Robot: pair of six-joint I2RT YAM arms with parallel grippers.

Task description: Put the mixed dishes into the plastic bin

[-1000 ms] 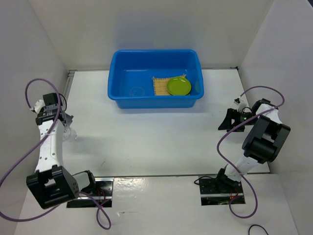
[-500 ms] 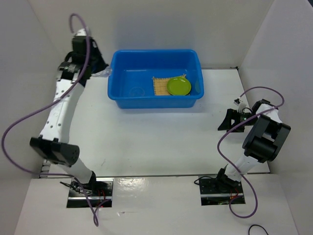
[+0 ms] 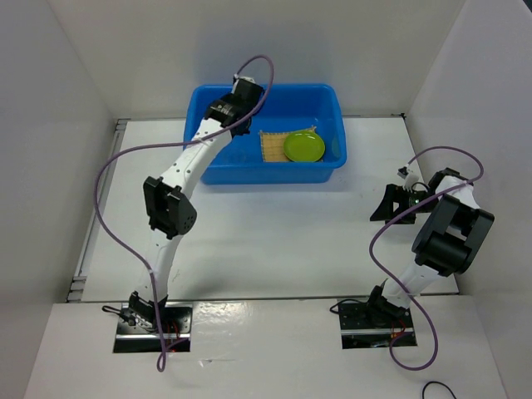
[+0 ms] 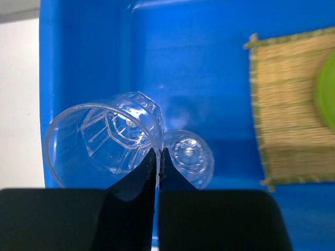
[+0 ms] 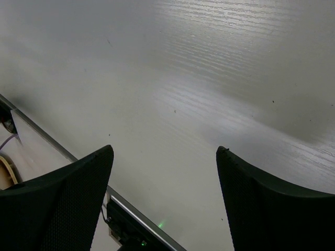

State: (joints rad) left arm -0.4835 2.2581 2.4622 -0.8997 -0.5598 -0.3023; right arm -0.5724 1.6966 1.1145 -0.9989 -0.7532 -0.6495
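Pinching a small clear transparent cup [image 4: 102,144] in the left gripper [image 4: 158,157], over the large bright blue rectangular plastic bin [image 4: 84,63].
From above: reaching with the left arm [image 3: 195,154] over the bin's back-left part; inside, a square tan woven bamboo mat [image 3: 271,148] with a round lime-green plate [image 3: 304,147] partly on it; right gripper [image 3: 391,204] well apart, low at the table's right. Left wrist: black fingers pressed together on the cup's wall at the rim; just beside, probably on the bin floor, a second clear cup [image 4: 189,152]. Right wrist: spread wide over bare white table [image 5: 209,78].

From my screen the bin [image 4: 89,52] reads as smooth, glossy blue plastic, and the clear cup [image 4: 104,141] as transparent, ribbed plastic. The mat [image 4: 282,104] looks rough, matt woven bamboo. The tabletop [image 5: 209,78] is white, faintly grained, softly shiny.
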